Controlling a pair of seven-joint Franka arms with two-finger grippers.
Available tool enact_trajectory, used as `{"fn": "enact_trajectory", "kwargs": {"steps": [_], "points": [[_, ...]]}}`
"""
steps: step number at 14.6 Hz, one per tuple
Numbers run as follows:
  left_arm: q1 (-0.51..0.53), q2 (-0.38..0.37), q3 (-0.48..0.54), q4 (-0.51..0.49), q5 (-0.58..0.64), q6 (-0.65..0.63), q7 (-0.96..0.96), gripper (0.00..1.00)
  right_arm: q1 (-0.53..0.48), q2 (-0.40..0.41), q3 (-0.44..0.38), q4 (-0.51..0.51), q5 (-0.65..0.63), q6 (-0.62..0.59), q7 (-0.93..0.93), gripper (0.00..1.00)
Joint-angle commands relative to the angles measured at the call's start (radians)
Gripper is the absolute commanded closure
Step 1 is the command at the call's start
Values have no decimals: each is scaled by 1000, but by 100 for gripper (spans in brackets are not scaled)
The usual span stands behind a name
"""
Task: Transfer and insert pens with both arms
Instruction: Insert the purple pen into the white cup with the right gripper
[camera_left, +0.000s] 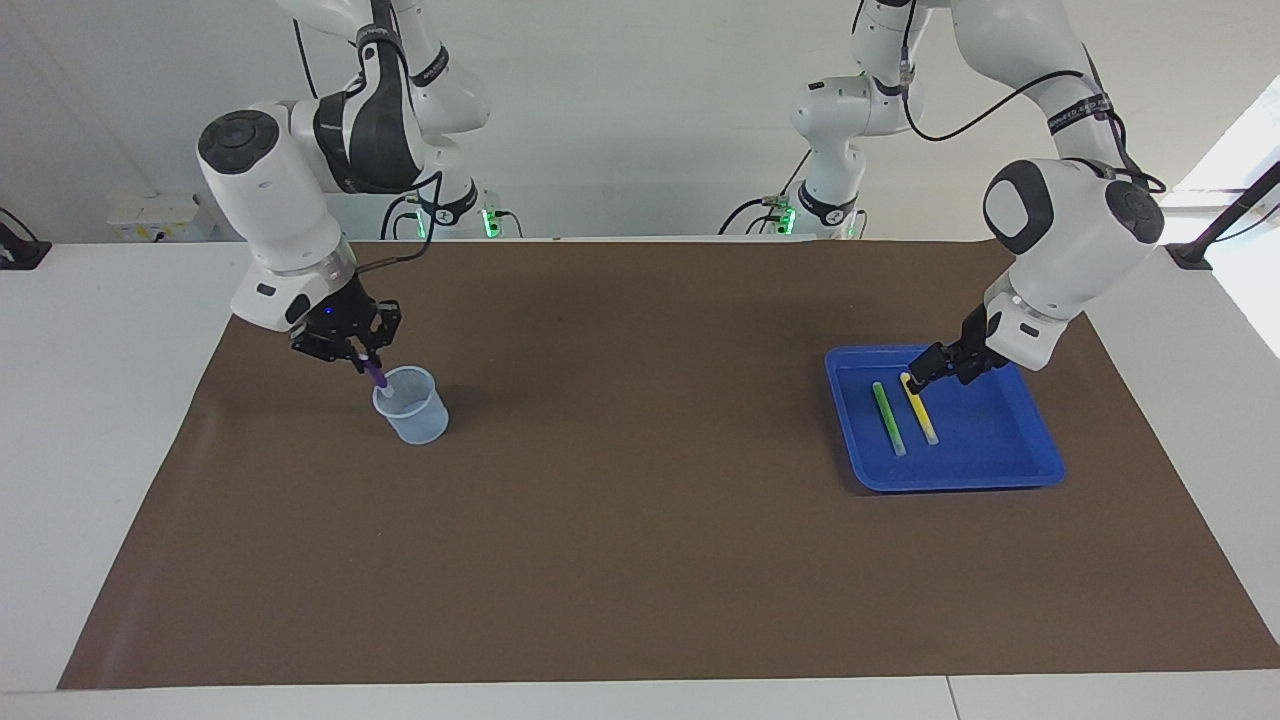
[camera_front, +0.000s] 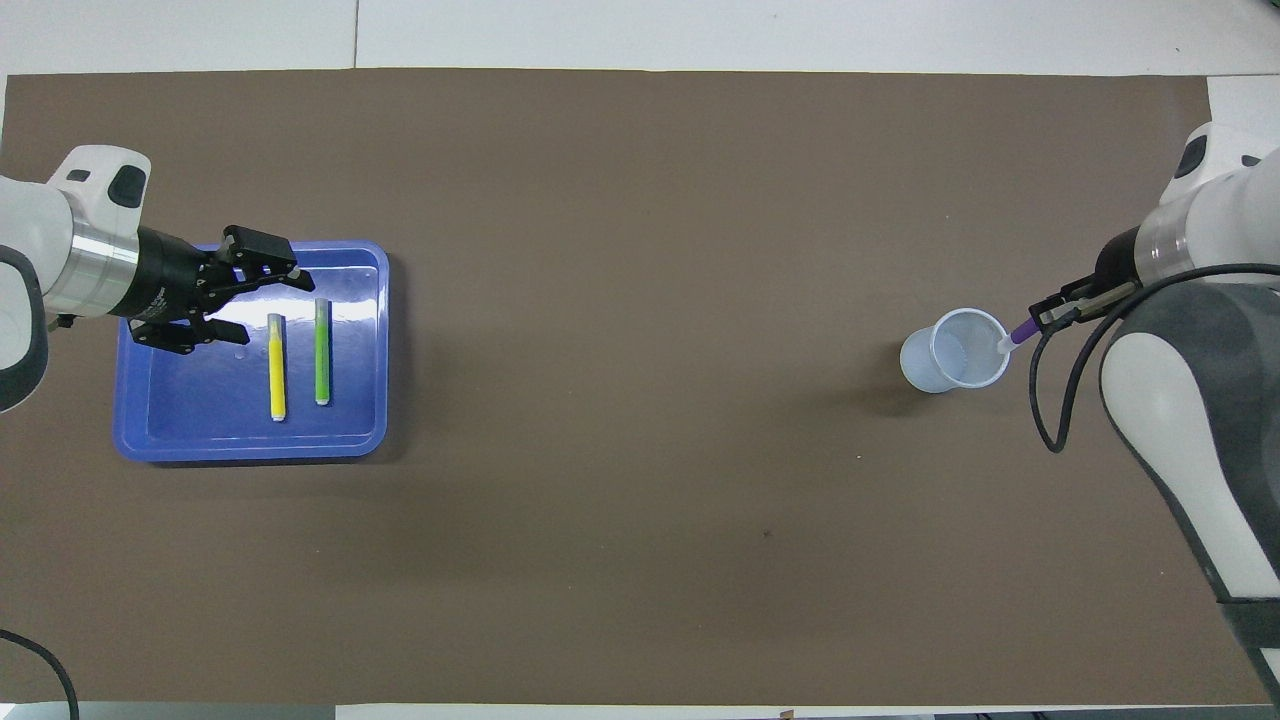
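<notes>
My right gripper (camera_left: 362, 358) (camera_front: 1050, 315) is shut on the purple pen (camera_left: 377, 376) (camera_front: 1020, 333). It holds the pen tilted, with the pen's pale tip just inside the rim of a clear plastic cup (camera_left: 412, 410) (camera_front: 945, 360). The green pen (camera_left: 888, 418) (camera_front: 322, 350) and the yellow pen (camera_left: 922, 412) (camera_front: 277, 370) lie side by side in a blue tray (camera_left: 1000, 440) (camera_front: 200, 410). My left gripper (camera_left: 925, 372) (camera_front: 272, 308) is open, well above the tray at the yellow pen's end farther from the robots. It does not touch the pen.
A brown mat (camera_left: 640, 520) covers the table, with white table surface around it. The cup stands toward the right arm's end, the tray toward the left arm's end. Two small arm bases with green lights (camera_left: 490, 222) (camera_left: 790, 220) stand at the robots' edge.
</notes>
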Motion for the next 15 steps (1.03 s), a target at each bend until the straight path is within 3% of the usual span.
{"fn": "enact_trajectory", "kwargs": {"steps": [1, 4, 5, 7, 9, 11, 13, 15], "points": [[55, -7, -8, -85, 27, 105, 200, 0, -3, -3, 7, -27, 41, 29, 44, 100], [64, 13, -8, -151, 93, 206, 297, 0, 0, -9, 5, -103, 61, 119, 45, 100], [64, 13, -8, -172, 96, 233, 299, 0, 0, -14, 7, -122, 61, 138, 42, 93], [49, 27, -8, -181, 98, 240, 296, 0, -3, -14, 5, -121, 59, 130, 33, 56], [48, 44, -8, -181, 101, 240, 296, 1, -13, -9, 7, -105, 59, 112, 25, 30], [46, 59, -8, -181, 104, 240, 296, 5, -13, 6, 8, -30, 108, 30, 21, 16], [46, 65, -8, -178, 104, 243, 294, 5, -13, 26, 5, 43, 256, -64, 25, 0], [45, 78, -8, -175, 104, 250, 291, 5, -13, 15, 5, 53, 376, -90, 35, 0]]}}
